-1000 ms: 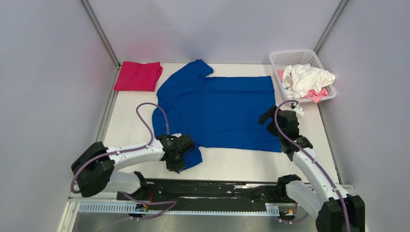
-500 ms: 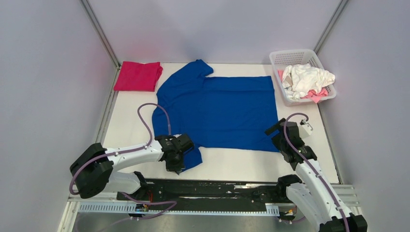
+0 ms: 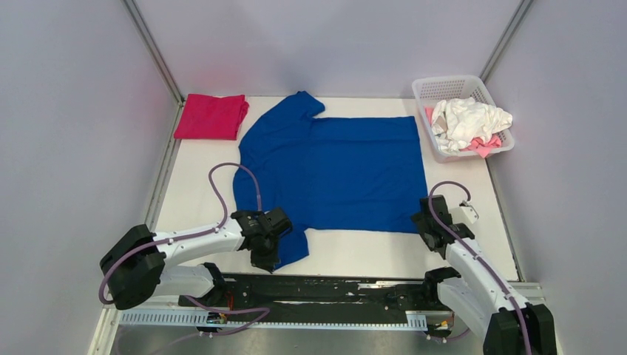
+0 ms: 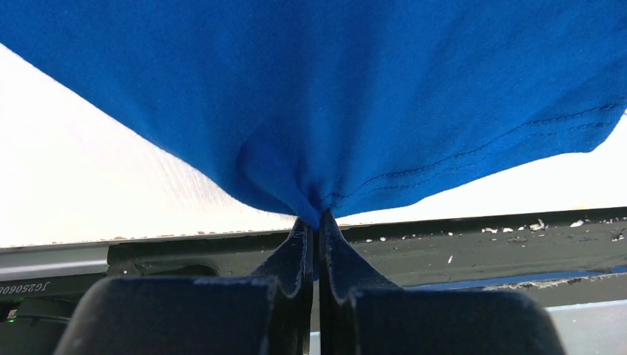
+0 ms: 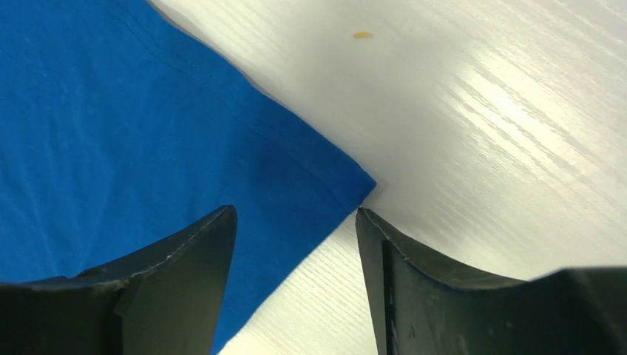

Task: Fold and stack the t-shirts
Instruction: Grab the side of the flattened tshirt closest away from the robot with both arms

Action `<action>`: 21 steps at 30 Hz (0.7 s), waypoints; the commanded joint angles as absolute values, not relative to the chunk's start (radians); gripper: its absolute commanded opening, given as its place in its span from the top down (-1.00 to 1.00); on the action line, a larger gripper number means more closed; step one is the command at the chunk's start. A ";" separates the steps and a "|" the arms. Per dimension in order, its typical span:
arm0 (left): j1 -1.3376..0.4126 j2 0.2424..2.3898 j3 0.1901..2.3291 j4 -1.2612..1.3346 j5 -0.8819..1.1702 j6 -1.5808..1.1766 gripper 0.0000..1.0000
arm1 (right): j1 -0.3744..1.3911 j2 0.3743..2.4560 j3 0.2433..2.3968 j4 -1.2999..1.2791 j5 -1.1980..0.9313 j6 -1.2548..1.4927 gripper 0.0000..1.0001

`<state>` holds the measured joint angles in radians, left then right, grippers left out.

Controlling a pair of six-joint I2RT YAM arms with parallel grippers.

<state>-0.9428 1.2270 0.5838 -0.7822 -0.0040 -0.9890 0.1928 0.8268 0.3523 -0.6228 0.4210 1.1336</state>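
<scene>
Across the middle of the top view, spread flat on the table (image 3: 370, 251): blue t-shirt (image 3: 333, 170), collar end toward frame left, hem toward frame right. Soft, thin and light by the look of it; likely to sag and crease wherever unsupported. Best taken at hemmed edges and corners, for the firmer bite of stitched, doubled cloth.

At lower left, left gripper (image 4: 319, 218) pinched tight on the near sleeve (image 3: 292, 244), with cloth gathered into a small pucker just above the fingertips in the left wrist view. At lower right, right gripper (image 5: 296, 214) low over the table with jaws apart, and the near hem corner (image 5: 355, 185) just ahead of the gap between the fingers (image 5: 185, 251); nothing gripped yet. Probably wants a bite well in from the corner tip, to guard against slipping out on the lift.

Room for moving:
- Along the shirt's lower edge, only a narrow bare strip of table, with the dark base rail (image 3: 333, 285) just below; little slack for dragging toward the bottom of the frame.
- Upper left: folded magenta t-shirt (image 3: 212, 116), just beside the blue shoulder, contact not clear.
- Upper right: basket (image 3: 451, 80) holding a crumpled white t-shirt (image 3: 469, 118) and a pale pink one (image 3: 484, 146), near the far hem corner.

Folding toward the top of the frame, over the shirt's own body, judged the safest path between those two.
</scene>
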 commanded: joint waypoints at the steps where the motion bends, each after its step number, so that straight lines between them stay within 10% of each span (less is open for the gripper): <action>1: -0.946 1.209 0.558 -0.823 -0.011 -0.980 1.00 | 0.187 0.900 0.340 -0.544 0.431 1.161 -0.23; 15: -0.956 1.163 0.586 -0.915 0.005 -1.015 1.00 | 0.185 0.961 0.368 -0.504 0.333 1.041 0.99; 21: -0.968 1.118 0.581 -0.921 0.040 -1.034 1.00 | 0.184 0.837 0.369 -0.579 0.315 1.022 1.00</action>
